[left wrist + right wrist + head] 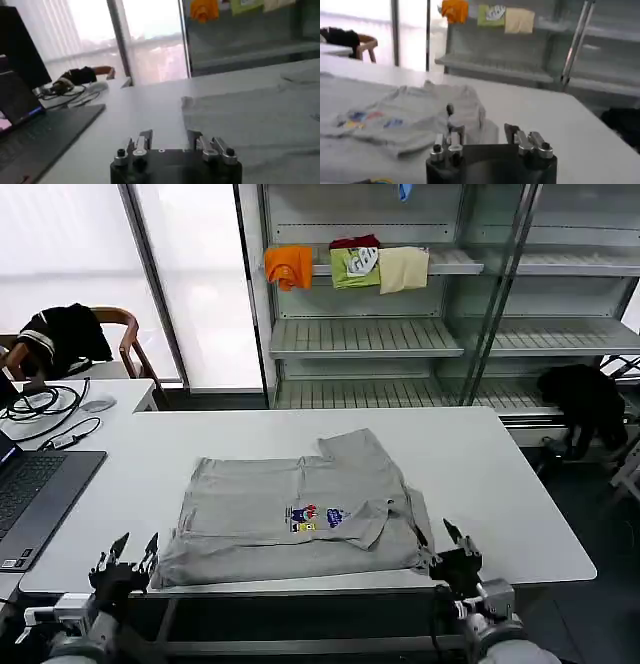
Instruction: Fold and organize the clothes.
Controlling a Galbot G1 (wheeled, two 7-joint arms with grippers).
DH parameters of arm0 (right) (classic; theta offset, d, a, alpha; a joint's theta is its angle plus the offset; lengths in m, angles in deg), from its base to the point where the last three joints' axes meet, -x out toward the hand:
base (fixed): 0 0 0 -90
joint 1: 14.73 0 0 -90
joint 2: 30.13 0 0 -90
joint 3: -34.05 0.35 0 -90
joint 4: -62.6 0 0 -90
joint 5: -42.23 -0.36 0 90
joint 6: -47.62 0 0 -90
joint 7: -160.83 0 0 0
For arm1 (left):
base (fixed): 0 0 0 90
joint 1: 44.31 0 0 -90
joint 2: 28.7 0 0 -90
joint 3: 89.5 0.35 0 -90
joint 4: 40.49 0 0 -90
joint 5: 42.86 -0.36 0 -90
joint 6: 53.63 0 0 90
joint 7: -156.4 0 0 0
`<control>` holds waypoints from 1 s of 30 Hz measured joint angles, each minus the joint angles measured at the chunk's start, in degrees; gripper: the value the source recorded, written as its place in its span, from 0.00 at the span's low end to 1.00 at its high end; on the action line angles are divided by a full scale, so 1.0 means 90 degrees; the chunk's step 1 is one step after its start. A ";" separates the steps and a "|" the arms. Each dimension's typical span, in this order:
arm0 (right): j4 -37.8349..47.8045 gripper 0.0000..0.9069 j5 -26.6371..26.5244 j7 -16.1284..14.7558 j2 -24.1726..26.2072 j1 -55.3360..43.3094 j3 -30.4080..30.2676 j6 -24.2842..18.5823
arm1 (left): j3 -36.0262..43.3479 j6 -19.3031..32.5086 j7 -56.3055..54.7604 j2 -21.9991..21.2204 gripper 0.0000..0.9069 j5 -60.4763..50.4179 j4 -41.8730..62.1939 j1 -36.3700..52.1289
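**Grey shirts partly folded on the table, both of our grippers empty at the near edge**

Grey shirts (300,514) lie in a loose, roughly rectangular heap in the middle of the white table (500,474), reaching right up to its near edge. We see the small multicoloured chest print (317,518) facing up toward the near right of the heap, and one sleeve (355,447) sticking out at the far side. We cannot tell how many garments are in the heap.

We judge the folding to be begun but unfinished. The cloth has been gathered into a block, yet the edges are uneven, a flap lies slanted just right of the print, and the far sleeve is not tucked in. Squaring the folds and putting the shirts away appear to be left to do.

Our left gripper (124,554) sits at the near left corner of the table, just beside the left end of the cloth. Its fingers are spread apart and hold nothing. Our right gripper (452,542) sits at the near right, just beside the right end of the cloth. Its fingers are also parted with nothing between them. We cannot tell whether either one touches the fabric.

A laptop (35,489) rests on the left of the table. Orange, green and cream garments (345,266) hang on the shelving (365,336) far behind.
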 measured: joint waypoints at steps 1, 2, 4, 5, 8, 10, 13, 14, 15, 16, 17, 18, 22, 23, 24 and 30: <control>0.0110 1.00 -0.0031 0.0016 -0.0036 -0.0230 -0.0037 0.0032 | 0.0040 -0.0038 0.0040 0.0017 1.00 0.0070 0.0073 0.0177; 0.0238 1.00 -0.0063 0.0033 -0.0074 -0.0458 -0.0072 0.0065 | 0.0085 -0.0078 0.0063 0.0035 1.00 0.0135 0.0159 0.0359; 0.0597 1.00 -0.0089 0.0058 -0.0164 -0.0987 -0.0155 0.0118 | 0.0215 -0.0157 0.0128 0.0059 1.00 0.0252 0.0396 0.0799; 0.0799 1.00 -0.0090 0.0057 -0.0220 -0.1253 -0.0203 0.0139 | 0.0285 -0.0188 0.0167 0.0078 1.00 0.0299 0.0533 0.1014; 0.1553 1.00 -0.0046 0.0041 -0.0422 -0.2062 -0.0287 0.0188 | 0.0527 -0.0273 0.0275 0.0112 1.00 0.0407 0.1022 0.1705; 0.2148 1.00 0.0037 0.0030 -0.0582 -0.2597 -0.0306 0.0200 | 0.0701 -0.0317 0.0353 0.0134 1.00 0.0425 0.1411 0.2169; 0.3100 1.00 0.0226 0.0009 -0.0832 -0.3360 -0.0309 0.0174 | 0.0943 -0.0374 0.0513 0.0163 1.00 0.0365 0.2031 0.2796; 0.3406 1.00 0.0291 -0.0003 -0.0911 -0.3590 -0.0303 0.0151 | 0.1024 -0.0388 0.0580 0.0173 1.00 0.0317 0.2249 0.3001; 0.3740 1.00 0.0359 -0.0018 -0.0986 -0.3830 -0.0300 0.0124 | 0.1088 -0.0401 0.0635 0.0175 1.00 0.0267 0.2435 0.3173; 0.4038 1.00 0.0416 -0.0026 -0.1042 -0.4039 -0.0295 0.0097 | 0.1149 -0.0413 0.0693 0.0173 1.00 0.0206 0.2620 0.3338; 0.4321 1.00 0.0461 -0.0036 -0.1091 -0.4229 -0.0291 0.0071 | 0.1206 -0.0424 0.0757 0.0165 1.00 0.0140 0.2818 0.3512; 0.4631 1.00 0.0501 -0.0050 -0.1145 -0.4436 -0.0291 0.0048 | 0.1249 -0.0433 0.0809 0.0160 1.00 0.0080 0.2994 0.3651; 0.5623 1.00 0.0652 -0.0137 -0.1302 -0.5047 -0.0302 0.0013 | 0.1395 -0.0466 0.1013 0.0173 1.00 -0.0172 0.3631 0.4129; 0.5809 1.00 0.0680 -0.0168 -0.1334 -0.5154 -0.0306 0.0014 | 0.1425 -0.0473 0.1049 0.0181 1.00 -0.0249 0.3788 0.4222; 0.6010 1.00 0.0721 -0.0202 -0.1365 -0.5277 -0.0303 0.0019 | 0.1447 -0.0478 0.1088 0.0186 1.00 -0.0309 0.3922 0.4302; 0.6875 0.99 0.0862 -0.0415 -0.1366 -0.5776 -0.0267 -0.0006 | 0.1531 -0.0496 0.1255 0.0213 1.00 -0.0633 0.4595 0.4713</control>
